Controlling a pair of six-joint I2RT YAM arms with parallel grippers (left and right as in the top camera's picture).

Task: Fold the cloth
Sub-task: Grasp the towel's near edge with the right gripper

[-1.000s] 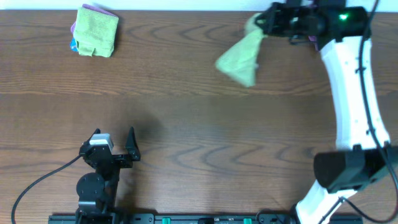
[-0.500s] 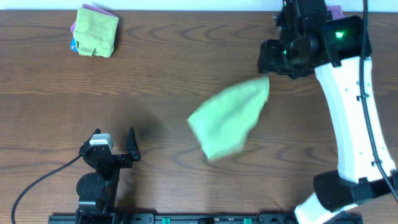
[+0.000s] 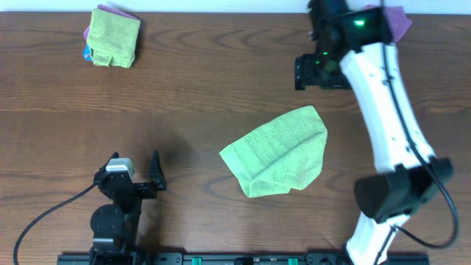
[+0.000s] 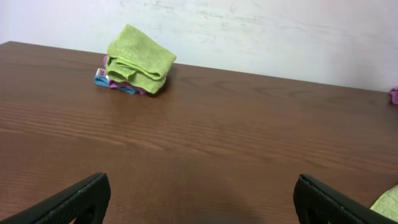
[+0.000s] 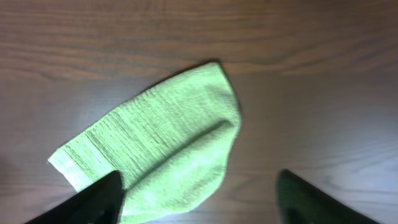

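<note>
The light green cloth lies loose and rumpled on the wooden table, right of centre, with one side lapped over itself. My right gripper hangs above the table behind it, open and holding nothing. In the right wrist view the cloth lies below and to the left of the open right gripper, apart from the fingers. My left gripper rests near the front left, wide open and empty. In the left wrist view the left gripper frames bare wood, and a corner of the cloth shows at the right edge.
A stack of folded cloths, green on top of purple and blue, sits at the back left corner; the same stack shows in the left wrist view. A purple cloth lies at the back right behind the right arm.
The right gripper opened and let go of the green cloth. The cloth came down from the back right to the middle of the table and spread out. The left arm stayed still.
</note>
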